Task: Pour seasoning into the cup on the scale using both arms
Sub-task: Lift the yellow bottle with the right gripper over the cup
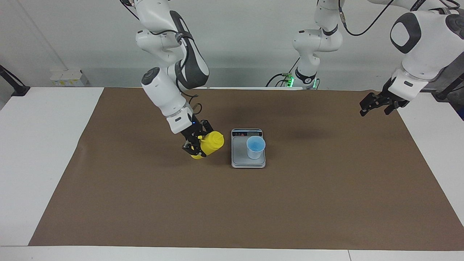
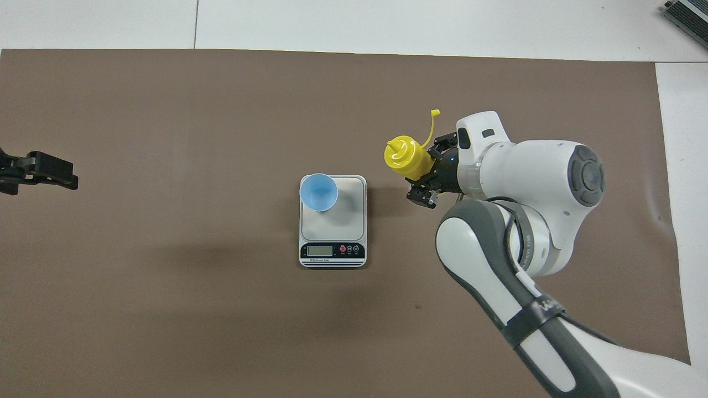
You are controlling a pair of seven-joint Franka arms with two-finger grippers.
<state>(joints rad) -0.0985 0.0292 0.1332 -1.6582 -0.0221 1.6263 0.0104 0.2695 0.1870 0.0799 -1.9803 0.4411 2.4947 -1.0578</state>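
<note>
1. While the right gripper [image 1: 197, 143] clamps the yellow seasoning [image 1: 208, 144] bottle, its fingers cover part of the bottle's side, and in the overhead view the white right arm [image 2: 531, 182] hides the mat under it.
2. The bottle is held tilted, top toward the scale [image 1: 248, 159], over the brown mat [image 1: 145, 203] beside the scale, at the right arm's end; its cap strap [image 2: 430, 124] sticks out free.
3. The blue cup [image 1: 255, 146] stands upright on the scale's plate, at the corner toward the left arm's end and farther from the robots; the display strip lies at the end nearer the robots.
4. The left gripper [image 1: 375, 103] waits over the mat's edge at its own end of the table, well apart from the scale. It is cut off at the overhead view's edge; its fingers seem to be spread, holding nothing.
5. Nothing stands between bottle and cup.
</note>
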